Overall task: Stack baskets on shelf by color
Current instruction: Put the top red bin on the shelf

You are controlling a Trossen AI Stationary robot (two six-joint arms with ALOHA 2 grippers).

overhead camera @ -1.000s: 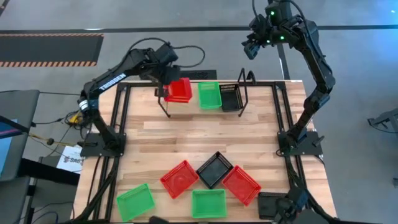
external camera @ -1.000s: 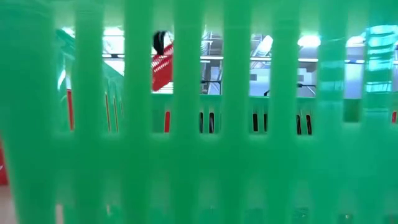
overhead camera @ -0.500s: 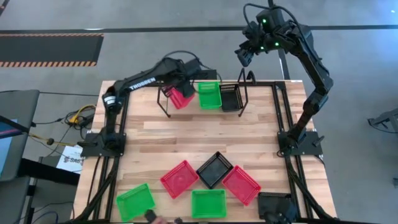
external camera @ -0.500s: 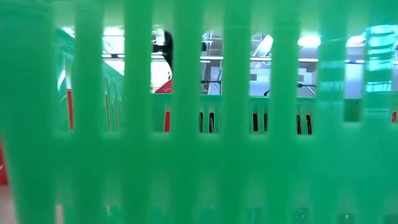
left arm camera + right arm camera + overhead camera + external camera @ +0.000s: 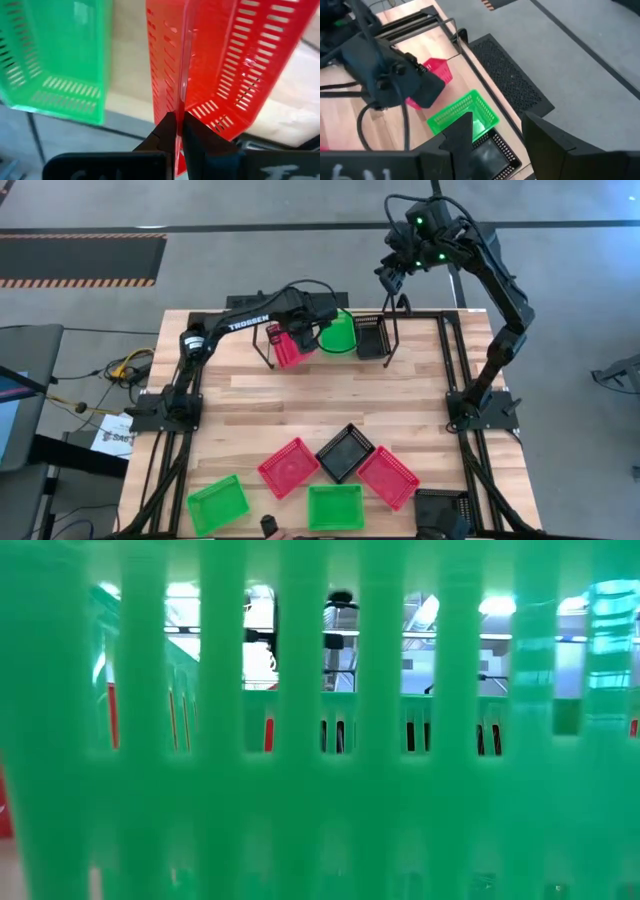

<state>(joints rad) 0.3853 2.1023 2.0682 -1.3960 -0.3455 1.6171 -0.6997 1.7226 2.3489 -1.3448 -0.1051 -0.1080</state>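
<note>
My left gripper (image 5: 177,131) is clamped on the thin slotted wall of a red basket (image 5: 290,346), fingers pressed together on the rim. That basket hangs tilted over the left end of the shelf (image 5: 372,356), at the far edge of the tabletop (image 5: 320,405); I cannot tell whether it touches the board. Left wrist view: translucent red plastic, rows of short slots in walls and floor, nothing inside.

On the shelf beside it stands a green basket (image 5: 340,332), same slotted plastic, nothing in it. A black basket (image 5: 371,336) stands at the shelf's right end, just inside the black wire upright (image 5: 392,330); it is a finer mesh, and I can see nothing in it.

My right gripper (image 5: 497,135) hovers above and beyond the shelf's right end, fingers apart, holding nothing.

Near edge of the tabletop, left to right: green basket (image 5: 217,502), red basket (image 5: 289,467), green basket (image 5: 335,507), black basket (image 5: 346,451), red basket (image 5: 388,477). All are shallow rectangles with nothing in them.

Low view: filled by the green slotted wall of a basket (image 5: 320,790) right at the lens.
</note>
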